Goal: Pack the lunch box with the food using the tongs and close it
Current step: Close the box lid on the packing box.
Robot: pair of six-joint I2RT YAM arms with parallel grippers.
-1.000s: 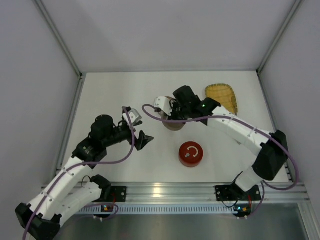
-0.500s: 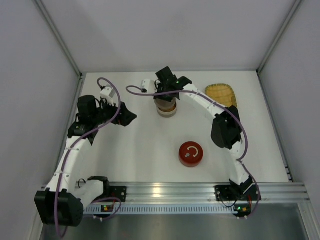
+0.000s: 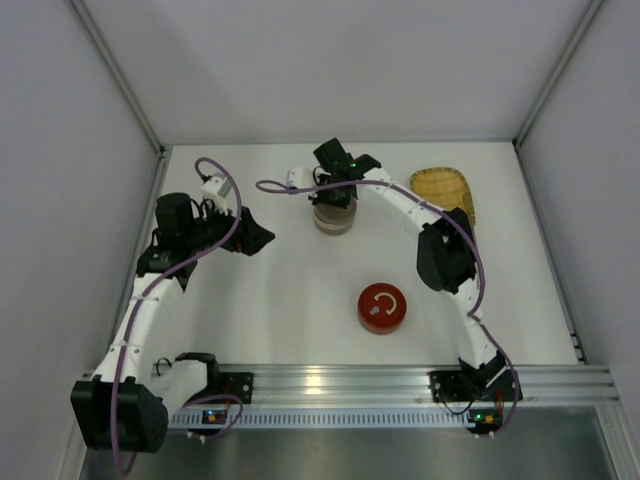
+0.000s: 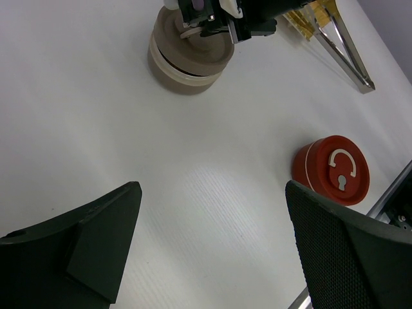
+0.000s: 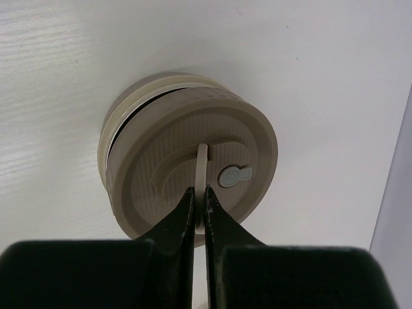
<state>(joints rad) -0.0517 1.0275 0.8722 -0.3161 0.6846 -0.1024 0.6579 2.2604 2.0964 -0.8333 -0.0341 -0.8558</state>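
Well, I had the right gripper (image 5: 199, 190) pinched shut on the thin raised handle (image 5: 202, 162) of the beige lid (image 5: 161, 170). That strip looked like the only part of the lid slim enough for the fingers to catch. The lid sat on the lunch box (image 3: 332, 222), which stood upright at the middle of the table's (image 3: 300, 300) far half with its top facing up. A dark gap showed along one side between lid and base, so I judged it was not fully seated and the grip was there to settle it. The handle's long axis ran straight away from the wrist camera, in line with the fingers, which closed across its narrow sides.

The left gripper (image 4: 211, 188) hung with its jaws spread wide and nothing between them, above bare table to the left of the lunch box and well apart from it. I read that as parked clear of the right arm.

The tongs (image 4: 346, 50) lay at the woven tray (image 4: 314, 11), spread ends toward the tray, joined end off it on the table, long axis slanting away from the lunch box. No gripper touched them. The food showed in no view, so I could not tell whether it was packed. The red tin (image 4: 331, 172) stood apart, nearer the rail.
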